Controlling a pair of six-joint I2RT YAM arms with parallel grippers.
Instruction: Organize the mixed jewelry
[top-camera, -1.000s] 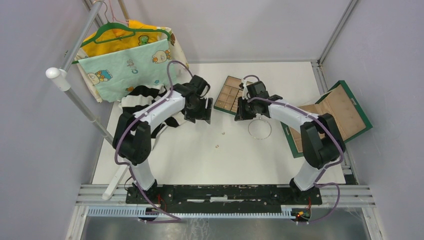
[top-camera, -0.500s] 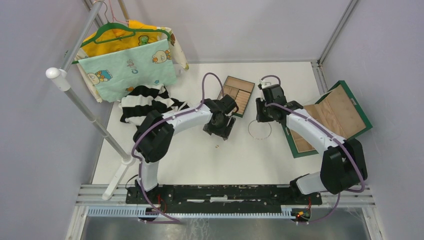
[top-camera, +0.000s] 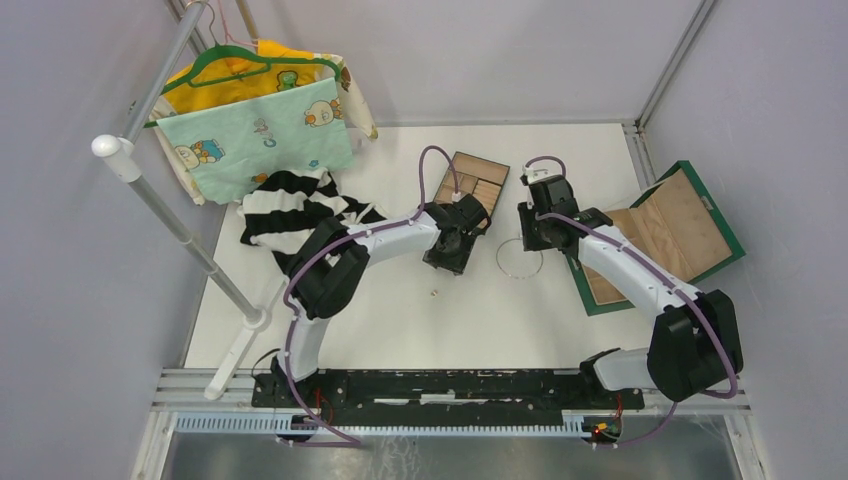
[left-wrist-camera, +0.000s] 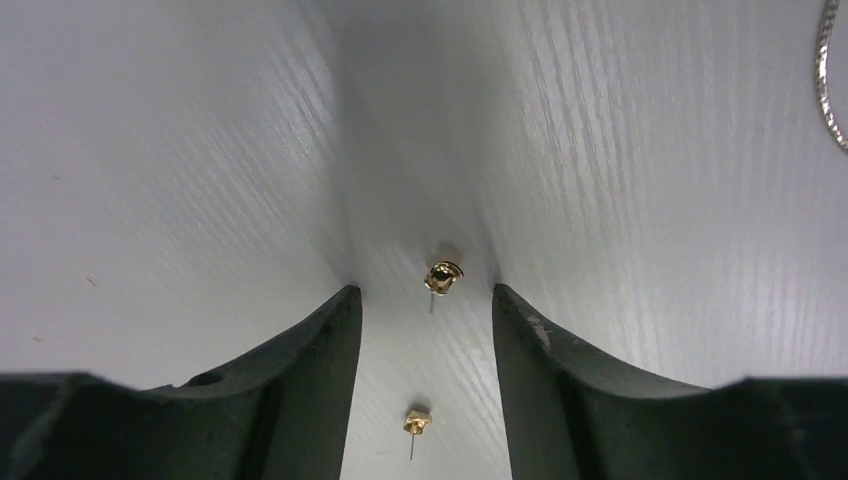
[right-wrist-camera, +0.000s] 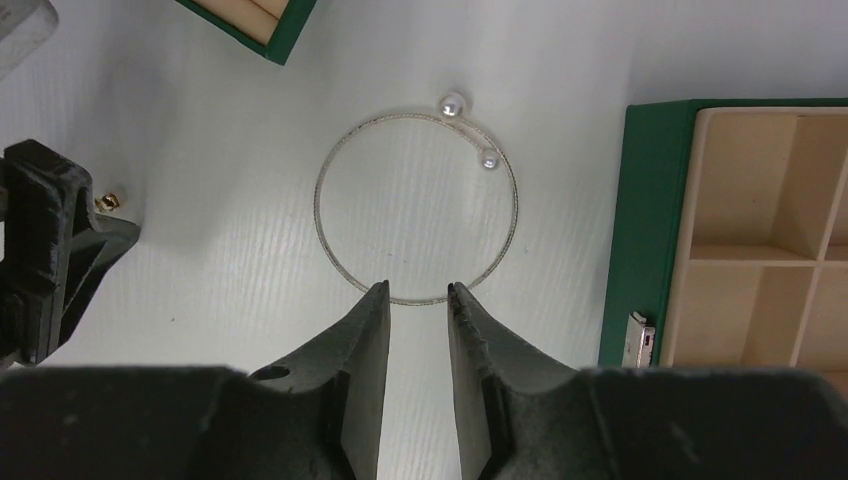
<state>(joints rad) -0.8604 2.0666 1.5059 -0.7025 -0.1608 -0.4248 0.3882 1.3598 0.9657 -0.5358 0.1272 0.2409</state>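
- Overhead, the silver hoop (top-camera: 497, 258) lies flat on the bench (top-camera: 400, 320), just beside the right claw (top-camera: 528, 240)
- Left wrist: the left claw (left-wrist-camera: 425, 290) gapes wide, one gold stud (left-wrist-camera: 441, 276) between its tips, a second stud (left-wrist-camera: 417, 423) nearer
- Right wrist: the right claw stands narrowly parted, the hoop's near edge at its tips

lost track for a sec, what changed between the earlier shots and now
The left hand swung right, from by the striped cloth to over a gold stud. The right hand shifted right, away from the small tray. Nothing grasped. The hoop and tray stayed put.
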